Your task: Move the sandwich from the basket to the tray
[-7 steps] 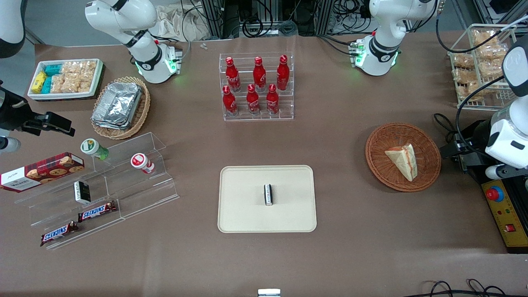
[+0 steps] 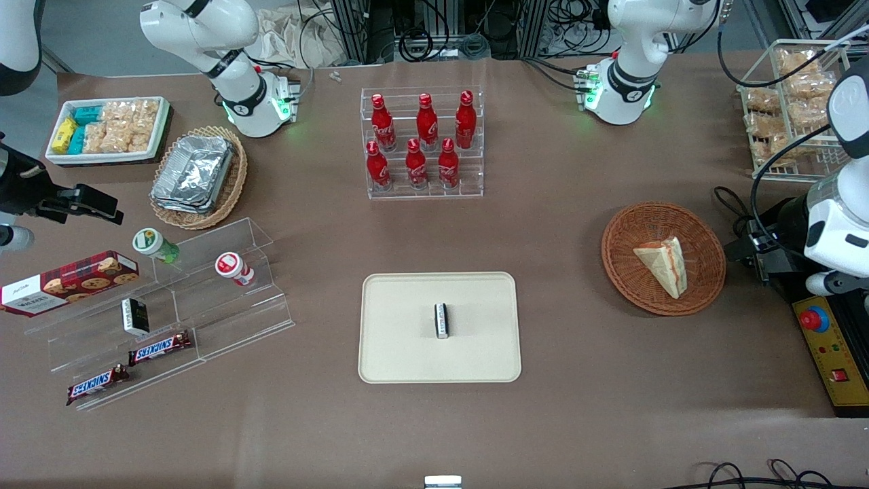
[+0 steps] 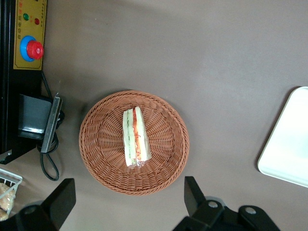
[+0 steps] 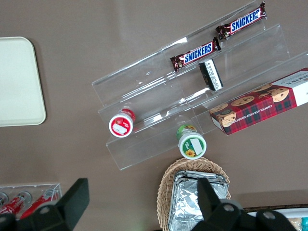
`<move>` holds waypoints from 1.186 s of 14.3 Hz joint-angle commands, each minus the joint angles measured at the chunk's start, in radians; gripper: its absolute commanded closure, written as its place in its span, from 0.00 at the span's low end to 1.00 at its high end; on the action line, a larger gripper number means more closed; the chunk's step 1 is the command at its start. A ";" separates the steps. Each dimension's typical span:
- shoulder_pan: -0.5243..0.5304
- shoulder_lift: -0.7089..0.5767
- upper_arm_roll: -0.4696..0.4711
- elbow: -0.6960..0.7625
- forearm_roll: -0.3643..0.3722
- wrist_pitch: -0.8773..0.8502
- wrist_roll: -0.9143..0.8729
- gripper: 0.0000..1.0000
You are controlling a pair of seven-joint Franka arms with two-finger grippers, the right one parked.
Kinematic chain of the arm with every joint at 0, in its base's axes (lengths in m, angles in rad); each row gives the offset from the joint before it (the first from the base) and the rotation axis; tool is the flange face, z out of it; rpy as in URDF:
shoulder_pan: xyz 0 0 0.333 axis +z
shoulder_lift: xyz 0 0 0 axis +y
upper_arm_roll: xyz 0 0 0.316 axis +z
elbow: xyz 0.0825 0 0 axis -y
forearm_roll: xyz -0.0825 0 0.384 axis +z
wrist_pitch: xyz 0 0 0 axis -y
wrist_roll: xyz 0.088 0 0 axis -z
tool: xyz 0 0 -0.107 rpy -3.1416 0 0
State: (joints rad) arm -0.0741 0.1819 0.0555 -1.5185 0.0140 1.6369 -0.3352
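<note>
Sandwich (image 2: 662,263): lies on its side in the basket, a pale wedge in clear wrap; the left wrist view (image 3: 135,136) shows its cut edge with green and red-orange filling facing up at the camera.
Basket (image 2: 699,234): round, reddish-brown wicker, on the brown counter (image 2: 577,339) toward the working arm's end; it holds only the sandwich.
Gripper (image 3: 130,204): high above the counter, over the basket's rim rather than its middle — its two dark fingers (image 3: 60,202) spread wide apart, with nothing between them and touching nothing.
Tray (image 2: 475,353): flat, beige, rounded corners, near the middle of the counter and well apart from the basket; one corner of it shows in the left wrist view (image 3: 288,144).
On the tray: a small black-and-white packet (image 2: 442,320) standing on its edge near the centre.
Bottle rack (image 2: 475,187): clear stepped stand with six red bottles (image 2: 415,163), farther from the front camera than the tray.
Control box (image 2: 831,350): yellow panel with a red button — just beside the basket, at the counter's end.
</note>
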 commanded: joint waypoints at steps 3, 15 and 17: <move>-0.004 0.004 0.006 -0.070 0.006 -0.011 -0.031 0.00; 0.025 -0.124 0.033 -0.673 0.007 0.558 -0.171 0.01; 0.014 -0.110 0.027 -0.675 0.009 0.572 -0.240 0.01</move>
State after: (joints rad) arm -0.0485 0.0790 0.0887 -2.1743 0.0143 2.1776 -0.5022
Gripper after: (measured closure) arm 0.004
